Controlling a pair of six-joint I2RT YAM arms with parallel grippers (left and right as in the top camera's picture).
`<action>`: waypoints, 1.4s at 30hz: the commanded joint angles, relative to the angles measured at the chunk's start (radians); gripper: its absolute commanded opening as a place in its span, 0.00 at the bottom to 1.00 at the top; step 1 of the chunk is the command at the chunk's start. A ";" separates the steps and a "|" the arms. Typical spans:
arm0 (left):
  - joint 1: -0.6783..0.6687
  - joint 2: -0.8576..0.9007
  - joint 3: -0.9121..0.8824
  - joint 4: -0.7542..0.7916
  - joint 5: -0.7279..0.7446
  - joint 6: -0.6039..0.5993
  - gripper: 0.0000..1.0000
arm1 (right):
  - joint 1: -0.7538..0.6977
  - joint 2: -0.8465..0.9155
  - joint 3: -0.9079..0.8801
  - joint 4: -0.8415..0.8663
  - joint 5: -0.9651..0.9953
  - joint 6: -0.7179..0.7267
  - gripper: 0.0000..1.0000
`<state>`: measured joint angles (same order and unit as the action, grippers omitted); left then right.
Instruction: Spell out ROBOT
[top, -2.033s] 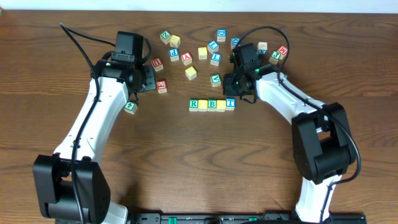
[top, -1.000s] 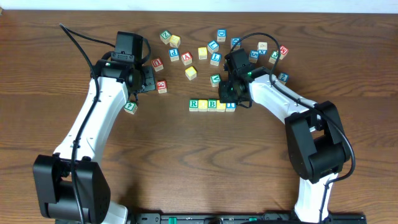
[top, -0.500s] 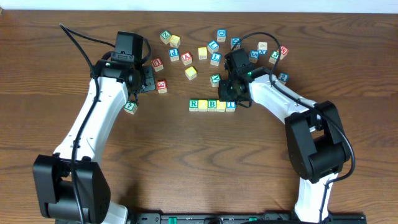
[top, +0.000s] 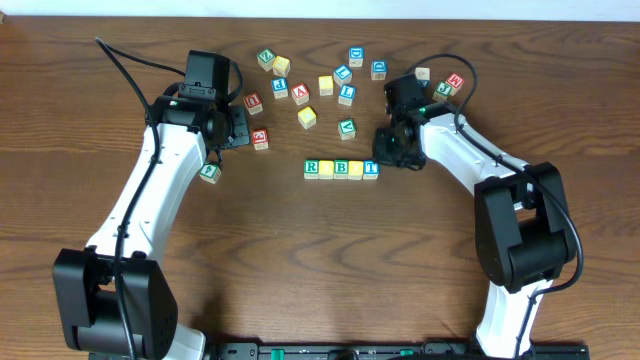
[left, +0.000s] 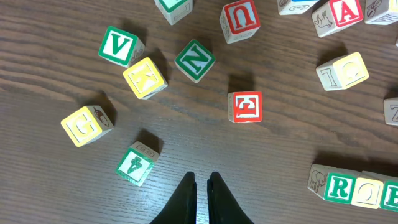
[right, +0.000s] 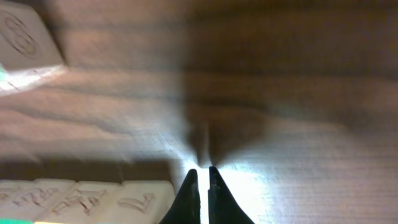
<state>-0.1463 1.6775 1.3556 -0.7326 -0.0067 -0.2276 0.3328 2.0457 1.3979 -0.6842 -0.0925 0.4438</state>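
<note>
Five cubes stand in a straight row: green R (top: 312, 168), a yellow-faced cube (top: 326, 168), green B (top: 341, 168), a second yellow-faced cube (top: 356, 168) and blue T (top: 371, 168). My right gripper (top: 386, 155) is shut and empty, low over the table just right of the T end. In the right wrist view its tips (right: 202, 171) sit beside the row's end cube (right: 146, 200) without touching it. My left gripper (top: 232, 128) hovers shut and empty at the left. In its view the tips (left: 202, 179) are apart from the R cube (left: 339, 186).
Loose letter cubes lie scattered behind the row, among them a green V (top: 346, 128), a yellow cube (top: 307, 117) and a red A (top: 300, 94). A red cube (left: 247, 106) and a green cube (left: 135, 165) lie close to the left gripper.
The right gripper has drawn back to the right, off the T end of the row. The row now shows whole. The left arm has not moved.
</note>
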 joint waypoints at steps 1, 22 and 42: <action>0.004 -0.003 0.007 0.000 -0.013 0.017 0.08 | 0.003 -0.031 0.013 -0.042 0.022 0.016 0.02; 0.004 -0.003 0.007 0.000 -0.013 0.017 0.08 | 0.055 -0.031 0.013 -0.048 0.007 0.015 0.02; 0.004 -0.003 0.007 -0.004 -0.013 0.017 0.08 | 0.061 -0.031 0.013 -0.038 0.000 0.011 0.03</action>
<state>-0.1463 1.6775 1.3556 -0.7330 -0.0067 -0.2276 0.3843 2.0449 1.3979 -0.7177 -0.0895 0.4446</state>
